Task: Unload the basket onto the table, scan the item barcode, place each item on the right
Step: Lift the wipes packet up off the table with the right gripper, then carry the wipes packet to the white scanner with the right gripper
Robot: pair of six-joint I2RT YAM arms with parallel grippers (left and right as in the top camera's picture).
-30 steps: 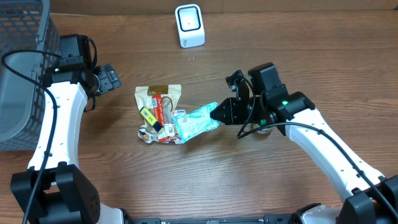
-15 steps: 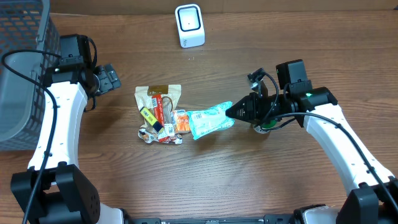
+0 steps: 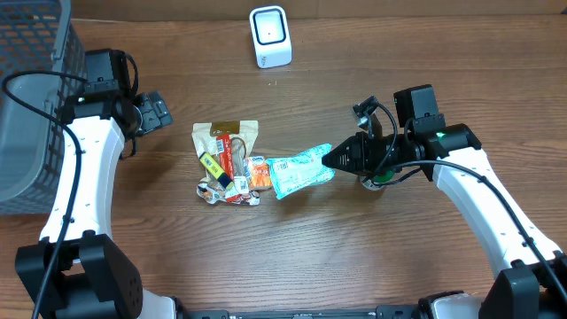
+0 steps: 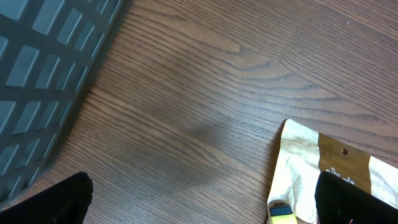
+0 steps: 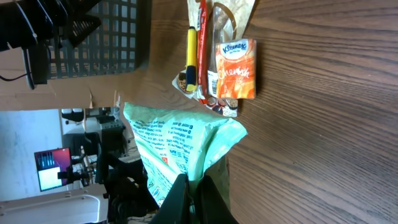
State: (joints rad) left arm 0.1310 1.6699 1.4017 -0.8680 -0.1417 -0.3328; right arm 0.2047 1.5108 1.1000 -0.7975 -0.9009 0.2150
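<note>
The right fingers (image 5: pixel 216 208) pinch the mint-green plastic packet (image 3: pixel 299 171) by its end seam; it looks light, floppy and slippery; left fingers (image 4: pixel 59 202) gape open.

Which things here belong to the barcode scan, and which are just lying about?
In the job: mint-green packet, pinched by the right gripper, jaws shut; white scanner-like device at the table's far edge.
Lying about: tan pouch, orange Kleenex pack, yellow stick, grey basket; left gripper, jaws open, holding nothing.
</note>
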